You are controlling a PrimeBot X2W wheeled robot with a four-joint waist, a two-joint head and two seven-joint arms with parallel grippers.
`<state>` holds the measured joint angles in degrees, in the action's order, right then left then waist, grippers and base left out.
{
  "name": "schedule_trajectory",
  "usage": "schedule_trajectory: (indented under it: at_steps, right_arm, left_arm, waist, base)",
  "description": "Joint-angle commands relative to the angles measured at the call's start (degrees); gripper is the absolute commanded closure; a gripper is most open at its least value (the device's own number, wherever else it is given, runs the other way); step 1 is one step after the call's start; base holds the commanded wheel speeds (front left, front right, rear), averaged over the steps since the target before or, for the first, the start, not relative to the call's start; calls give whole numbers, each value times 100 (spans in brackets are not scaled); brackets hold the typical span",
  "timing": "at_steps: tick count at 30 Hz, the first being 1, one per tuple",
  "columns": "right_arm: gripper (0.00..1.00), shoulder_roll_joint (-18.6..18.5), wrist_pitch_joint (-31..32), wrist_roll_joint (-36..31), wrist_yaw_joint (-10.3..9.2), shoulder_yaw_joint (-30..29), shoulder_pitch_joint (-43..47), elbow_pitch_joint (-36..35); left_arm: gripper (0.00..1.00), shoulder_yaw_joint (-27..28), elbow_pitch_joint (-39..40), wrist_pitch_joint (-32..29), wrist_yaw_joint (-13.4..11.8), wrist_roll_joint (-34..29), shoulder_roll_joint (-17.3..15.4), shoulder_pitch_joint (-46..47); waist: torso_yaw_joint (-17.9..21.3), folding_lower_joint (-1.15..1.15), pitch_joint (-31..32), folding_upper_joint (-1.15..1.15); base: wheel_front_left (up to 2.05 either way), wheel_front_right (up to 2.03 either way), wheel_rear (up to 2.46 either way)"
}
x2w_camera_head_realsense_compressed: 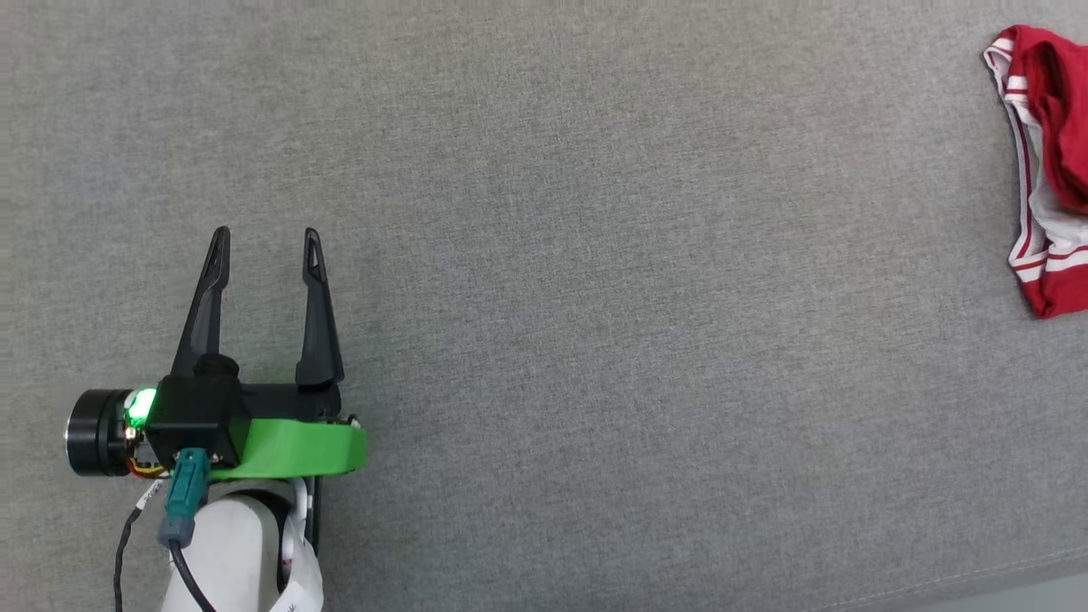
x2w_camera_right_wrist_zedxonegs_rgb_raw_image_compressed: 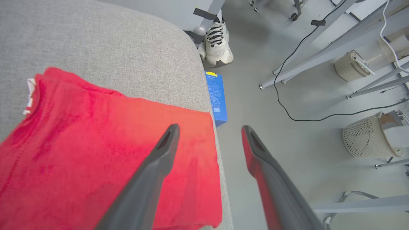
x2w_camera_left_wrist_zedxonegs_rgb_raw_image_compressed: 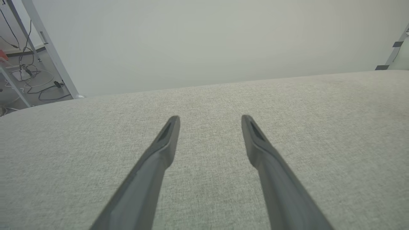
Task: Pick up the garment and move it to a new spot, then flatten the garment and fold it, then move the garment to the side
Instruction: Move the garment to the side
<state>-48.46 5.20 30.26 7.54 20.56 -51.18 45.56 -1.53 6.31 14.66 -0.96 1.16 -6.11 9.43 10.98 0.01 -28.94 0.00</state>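
Right wrist view: right gripper (x2w_camera_right_wrist_zedxonegs_rgb_raw_image_compressed: pixel 210 126) spread wide and empty over the shirt (x2w_camera_right_wrist_zedxonegs_rgb_raw_image_compressed: pixel 96 153) at the cushion (x2w_camera_right_wrist_zedxonegs_rgb_raw_image_compressed: pixel 111 48) edge, left gripper (x2w_camera_head_realsense_compressed: pixel 266 232) open and empty over bare cushion

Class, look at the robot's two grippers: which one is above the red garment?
The right gripper: it hangs open over the red garment near its edge. The left gripper is over the bare grey surface, far from it.

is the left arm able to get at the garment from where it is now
Probably not easily: nothing blocks it, but the left gripper sits open at the left of the grey surface and the garment lies at its far right edge, under the open right gripper.
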Motion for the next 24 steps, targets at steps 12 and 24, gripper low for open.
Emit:
schedule_trajectory:
  at_steps: [12, 24]
  right_arm:
    - [0, 684, -1990, -724, -5, -717, 394, -738]
    - [0, 2444, -2019, -1866, -5, -2223, 2439, -3694]
  left_arm:
    - [0, -26, -398, 34, -38, 179, 143, -613]
    - [0, -59, -647, 34, -13, 270, 236, -877]
  waist:
    - [-482, -1, 1418, 0]
    - [-914, -1, 2079, 0]
  base:
    - [0, 0, 0]
    - [0, 0, 0]
